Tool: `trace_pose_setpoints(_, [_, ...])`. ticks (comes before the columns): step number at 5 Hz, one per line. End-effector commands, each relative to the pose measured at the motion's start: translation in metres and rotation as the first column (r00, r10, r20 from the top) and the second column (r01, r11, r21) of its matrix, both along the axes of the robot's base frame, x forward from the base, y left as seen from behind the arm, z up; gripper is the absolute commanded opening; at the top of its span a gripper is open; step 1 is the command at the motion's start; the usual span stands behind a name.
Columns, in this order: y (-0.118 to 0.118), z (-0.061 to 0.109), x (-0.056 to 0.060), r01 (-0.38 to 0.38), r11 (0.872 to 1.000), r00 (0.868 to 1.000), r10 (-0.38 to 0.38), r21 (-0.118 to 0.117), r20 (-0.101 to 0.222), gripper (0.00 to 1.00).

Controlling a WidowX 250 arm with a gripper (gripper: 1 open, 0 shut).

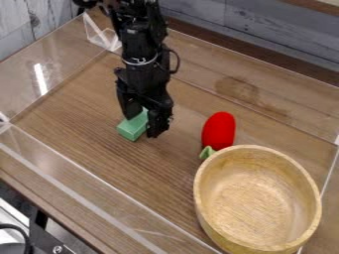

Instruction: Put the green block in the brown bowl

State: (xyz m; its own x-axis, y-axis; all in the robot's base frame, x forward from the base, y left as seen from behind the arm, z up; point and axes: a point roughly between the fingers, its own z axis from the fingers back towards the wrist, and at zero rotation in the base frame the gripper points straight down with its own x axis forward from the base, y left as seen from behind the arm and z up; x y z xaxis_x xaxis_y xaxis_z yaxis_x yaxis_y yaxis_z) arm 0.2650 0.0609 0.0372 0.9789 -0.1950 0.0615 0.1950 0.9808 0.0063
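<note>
green block [131, 127] on table, not yet gripped; gripper [143, 123] down around it, fingers spread wide; brown bowl [259, 201] empty; grasp, lift, carry right.

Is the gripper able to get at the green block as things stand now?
Probably yes. The gripper is open, points down and sits right over the green block, with nothing between them. The red item lies apart, to the side.

The black arm is reached down from the upper left, its wrist held upright above the green block [131, 127]. The gripper [142, 125] is pointed straight down, jaws spread wide on either side of that block, low over it.
</note>
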Motion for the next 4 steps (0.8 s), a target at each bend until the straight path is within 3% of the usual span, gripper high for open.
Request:
trace_pose_setpoints(1, [-0.001, 0.0079, 0.0045, 0.007, 1.0, 1.0, -0.007, 0.01, 0.031, 1.0])
trace_pose_setpoints(4, [0.001, -0.0006, 0.0144, -0.004, 1.0, 1.0, 0.004, 0.009, 0.024, 1.0])
